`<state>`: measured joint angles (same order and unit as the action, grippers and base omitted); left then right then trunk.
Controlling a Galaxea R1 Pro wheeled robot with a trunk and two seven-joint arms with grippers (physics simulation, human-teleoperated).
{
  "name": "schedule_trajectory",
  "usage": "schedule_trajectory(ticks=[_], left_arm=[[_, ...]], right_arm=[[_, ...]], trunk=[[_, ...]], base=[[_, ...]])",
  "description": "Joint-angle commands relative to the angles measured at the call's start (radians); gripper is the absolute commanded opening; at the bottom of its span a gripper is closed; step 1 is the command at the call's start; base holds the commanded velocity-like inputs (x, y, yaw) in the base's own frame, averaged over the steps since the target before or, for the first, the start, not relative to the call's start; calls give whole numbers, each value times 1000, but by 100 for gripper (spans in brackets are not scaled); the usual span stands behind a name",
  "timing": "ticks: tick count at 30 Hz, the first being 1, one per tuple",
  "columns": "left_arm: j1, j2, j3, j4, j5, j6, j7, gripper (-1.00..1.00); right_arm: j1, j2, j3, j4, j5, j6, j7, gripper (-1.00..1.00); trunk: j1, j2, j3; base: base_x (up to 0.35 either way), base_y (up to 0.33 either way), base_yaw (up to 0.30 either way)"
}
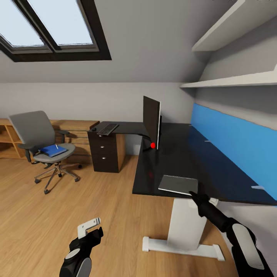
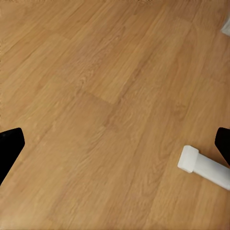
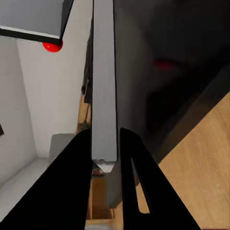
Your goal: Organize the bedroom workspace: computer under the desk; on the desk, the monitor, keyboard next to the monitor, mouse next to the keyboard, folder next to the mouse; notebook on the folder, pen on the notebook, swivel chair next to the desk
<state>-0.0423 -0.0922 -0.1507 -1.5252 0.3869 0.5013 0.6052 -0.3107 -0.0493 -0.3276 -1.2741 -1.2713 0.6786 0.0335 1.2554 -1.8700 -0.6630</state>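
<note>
- The right gripper (image 1: 193, 193) pinches the notebook (image 1: 179, 184) by its near corner, the pad held level just above the desk (image 1: 181, 154) edge.
- The right wrist view shows the pad's edge (image 3: 104, 96) clamped between both fingers (image 3: 76, 191), with the monitor (image 3: 36, 19) beyond.
- The left gripper (image 1: 89, 229) hangs wide open and empty over the floor (image 2: 105, 96), the desk's foot (image 2: 203, 167) beside it.
- The folder lies on the chair (image 1: 40, 142), far from both grippers.

left arm (image 1: 77, 257): glossy black shell, grey oval panel, white bracket at wrist | right arm (image 1: 242, 240): black segmented links, white-grey forearm panel | fingers (image 3: 64, 191): flat, tapered, matte black
</note>
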Motion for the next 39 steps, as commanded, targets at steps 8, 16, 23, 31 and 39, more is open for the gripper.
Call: schedule_trajectory(ticks=[8,16,23,31,39], left_arm=[[-1,0,-2,4,9,1,9,100],[-1,0,-26,16,9,0,10,100],[-1,0,-31,19,9,0,10,100],[-1,3,-56,31,8,-14,6,100],[-1,2,-58,34,7,-27,5,100]], right_arm=[[-1,46,21,-31,7,7,6,-100],[-1,53,24,-36,6,7,5,-100],[-1,54,59,-36,7,8,5,-100],[-1,54,242,-36,47,-10,-2,-100],[0,52,266,-36,82,-38,0,-100]], trunk=[[-31,56,24],[-58,105,46],[-58,105,46],[-58,105,46],[-58,105,46]], base=[[0,0,0],[0,0,0],[0,0,0],[0,84,0],[0,307,0]])
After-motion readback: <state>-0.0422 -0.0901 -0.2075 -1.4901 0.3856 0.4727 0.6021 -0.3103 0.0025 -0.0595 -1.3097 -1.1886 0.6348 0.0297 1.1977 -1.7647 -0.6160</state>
